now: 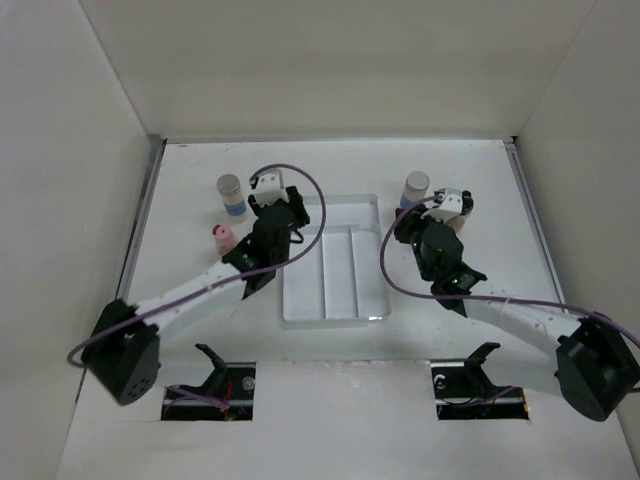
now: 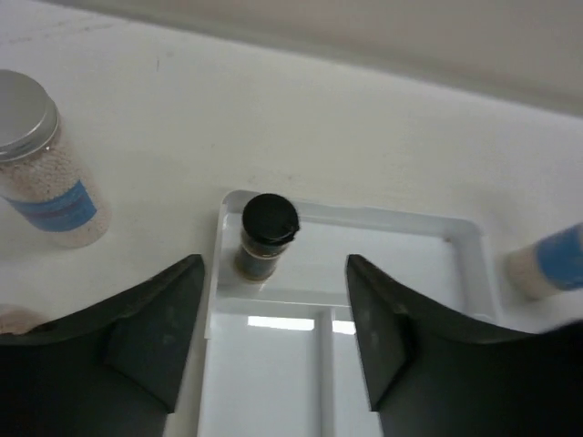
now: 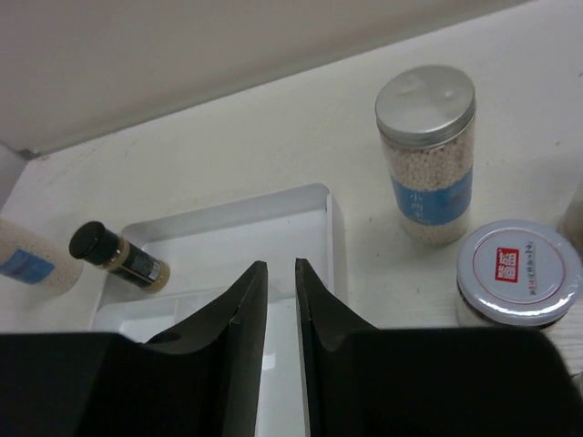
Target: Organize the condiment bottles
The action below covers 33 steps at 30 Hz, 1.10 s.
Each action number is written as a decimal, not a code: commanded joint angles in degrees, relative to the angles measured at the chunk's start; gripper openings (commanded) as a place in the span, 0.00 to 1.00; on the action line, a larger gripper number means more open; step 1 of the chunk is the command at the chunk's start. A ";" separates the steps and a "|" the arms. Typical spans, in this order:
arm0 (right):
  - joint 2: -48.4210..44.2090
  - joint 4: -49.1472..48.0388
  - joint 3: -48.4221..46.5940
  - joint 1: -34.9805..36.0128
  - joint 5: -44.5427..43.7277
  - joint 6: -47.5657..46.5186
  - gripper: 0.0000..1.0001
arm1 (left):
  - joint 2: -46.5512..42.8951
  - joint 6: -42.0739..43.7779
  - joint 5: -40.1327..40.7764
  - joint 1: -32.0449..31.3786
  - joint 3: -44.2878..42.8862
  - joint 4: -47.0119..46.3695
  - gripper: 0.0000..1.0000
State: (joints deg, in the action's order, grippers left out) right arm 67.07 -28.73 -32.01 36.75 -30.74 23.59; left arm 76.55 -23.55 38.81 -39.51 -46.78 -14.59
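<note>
Now, left gripper point(image 2: 273, 273) parted above tray point(image 2: 383, 217) corner, right gripper point(image 3: 281, 269) pinched.

On my bench point(image 1: 330, 165) the tray point(image 1: 340, 300) sits central. A small bottle point(image 2: 266, 238) stands in its 11 o'clock corner. Outside the tray, the left tall bottle point(image 1: 231, 195) stands at 11 o'clock, the right tall bottle point(image 1: 415, 190) at 1 and the short bottle point(image 1: 222, 238) at 9.
</note>
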 commanded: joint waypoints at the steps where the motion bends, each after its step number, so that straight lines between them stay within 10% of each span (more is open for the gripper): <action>1: -5.45 0.41 -0.86 0.64 -3.53 0.14 0.24 | -11.22 -2.55 1.71 -4.03 7.12 -7.55 0.46; 6: -11.68 13.77 -1.13 -0.49 -11.51 1.01 0.38 | -21.87 -6.50 0.05 -9.57 18.90 -11.85 0.20; 10: -17.57 24.13 0.01 -4.09 -17.67 2.50 0.78 | -26.71 -8.96 0.48 -14.23 27.96 -18.27 0.15; 14: -17.60 33.02 -1.56 -9.71 -14.98 3.83 0.92 | -26.64 -10.37 1.18 -16.26 32.10 -23.72 0.17; 22: -9.33 35.85 -3.41 -15.18 -5.73 3.91 0.93 | -17.76 -9.50 -2.85 -15.73 35.44 -38.75 0.63; 33: -3.71 34.62 -4.64 -18.25 -0.64 3.39 0.75 | -16.79 -9.41 -4.97 -16.26 36.68 -40.43 0.67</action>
State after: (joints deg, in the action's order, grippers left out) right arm 62.00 7.88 -33.80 19.88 -33.82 27.20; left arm 59.72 -32.88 34.98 -55.42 -10.35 -50.83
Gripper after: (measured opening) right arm 0.761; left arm 0.670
